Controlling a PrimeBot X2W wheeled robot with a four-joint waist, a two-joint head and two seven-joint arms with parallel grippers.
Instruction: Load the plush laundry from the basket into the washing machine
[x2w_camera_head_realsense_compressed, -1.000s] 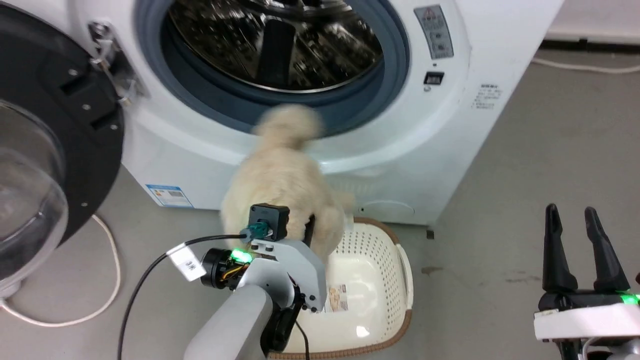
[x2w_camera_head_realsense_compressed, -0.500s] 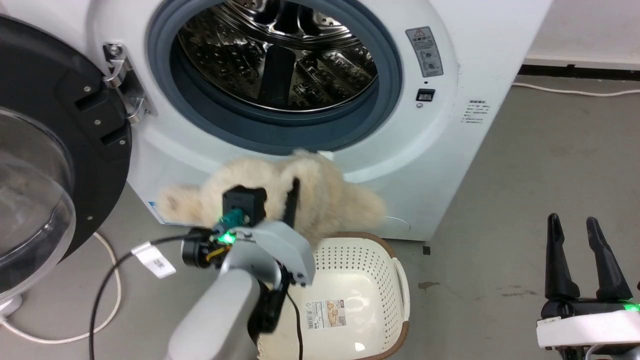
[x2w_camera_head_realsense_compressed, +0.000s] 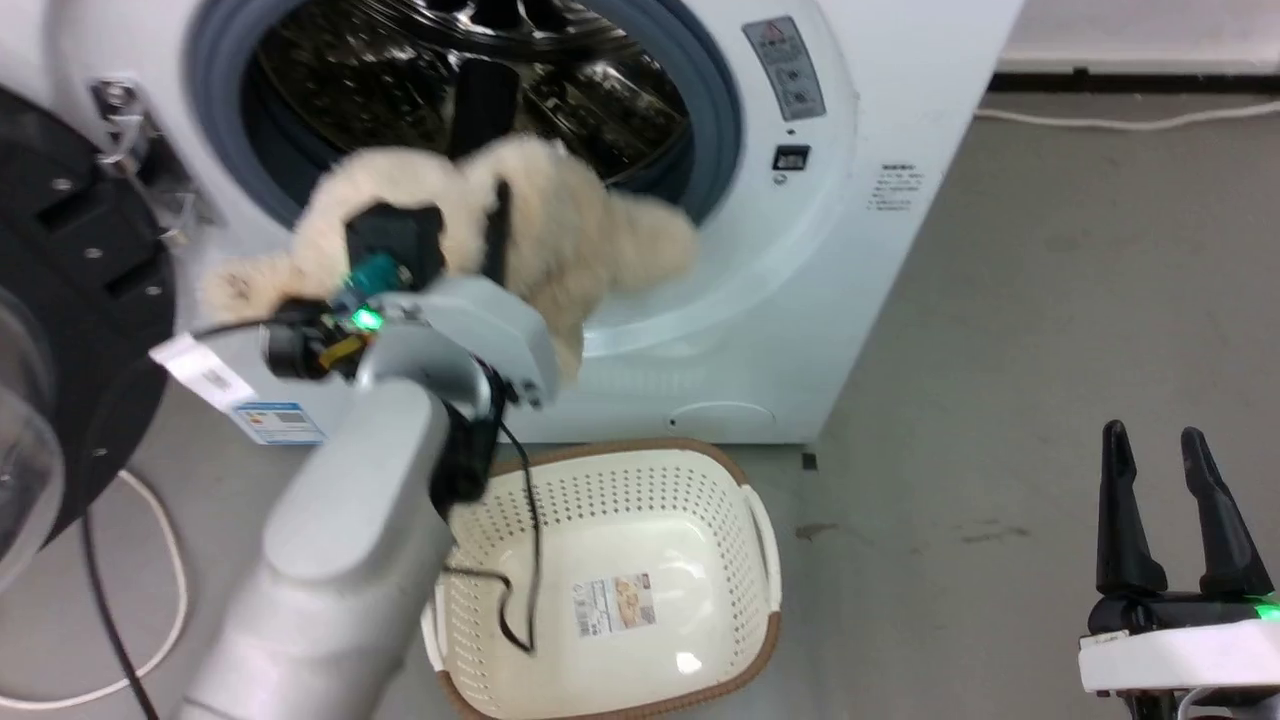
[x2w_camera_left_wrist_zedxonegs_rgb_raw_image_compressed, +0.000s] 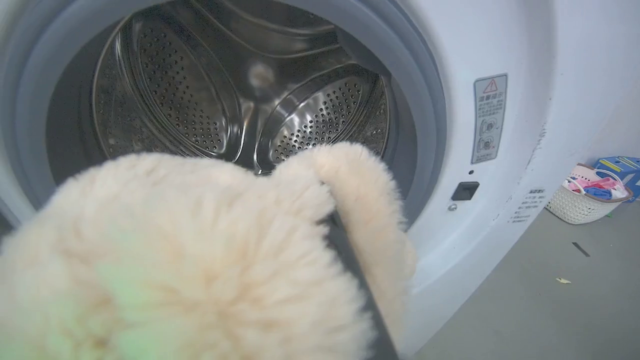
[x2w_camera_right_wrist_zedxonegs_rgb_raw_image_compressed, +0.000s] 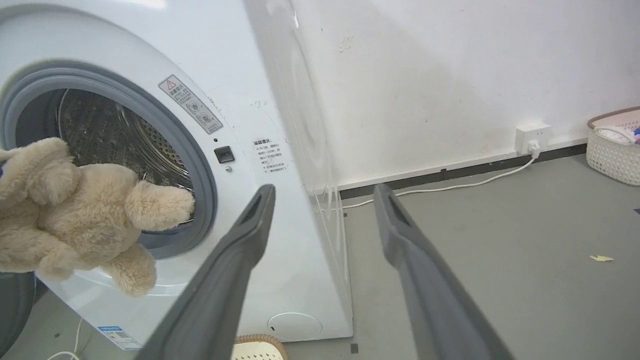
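Observation:
The cream-beige plush laundry (x2w_camera_head_realsense_compressed: 560, 230) hangs in the air at the lower edge of the washing machine's (x2w_camera_head_realsense_compressed: 800, 260) round opening, level with the grey seal. My left gripper (x2w_camera_head_realsense_compressed: 480, 235) is shut on it; one dark finger (x2w_camera_head_realsense_compressed: 497, 235) presses into the fur. Up close, the plush (x2w_camera_left_wrist_zedxonegs_rgb_raw_image_compressed: 200, 260) hides most of the gripper, with the steel drum (x2w_camera_left_wrist_zedxonegs_rgb_raw_image_compressed: 200, 100) right behind it. From the right wrist, the toy (x2w_camera_right_wrist_zedxonegs_rgb_raw_image_compressed: 85, 220) floats before the opening. The basket (x2w_camera_head_realsense_compressed: 620, 560) sits on the floor below, holding no laundry. My right gripper (x2w_camera_head_realsense_compressed: 1170, 470) stands open at the lower right, holding nothing.
The black-framed door (x2w_camera_head_realsense_compressed: 60, 330) is swung open at the left. A white cable (x2w_camera_head_realsense_compressed: 150, 620) curls on the floor beside it. A small white basket of coloured cloth (x2w_camera_left_wrist_zedxonegs_rgb_raw_image_compressed: 585, 200) stands by the wall, near a socket (x2w_camera_right_wrist_zedxonegs_rgb_raw_image_compressed: 532, 137) with a cord.
My left gripper has lifted the plush from just above the basket up to the drum opening. The head camera has shifted. The right gripper moved slightly.

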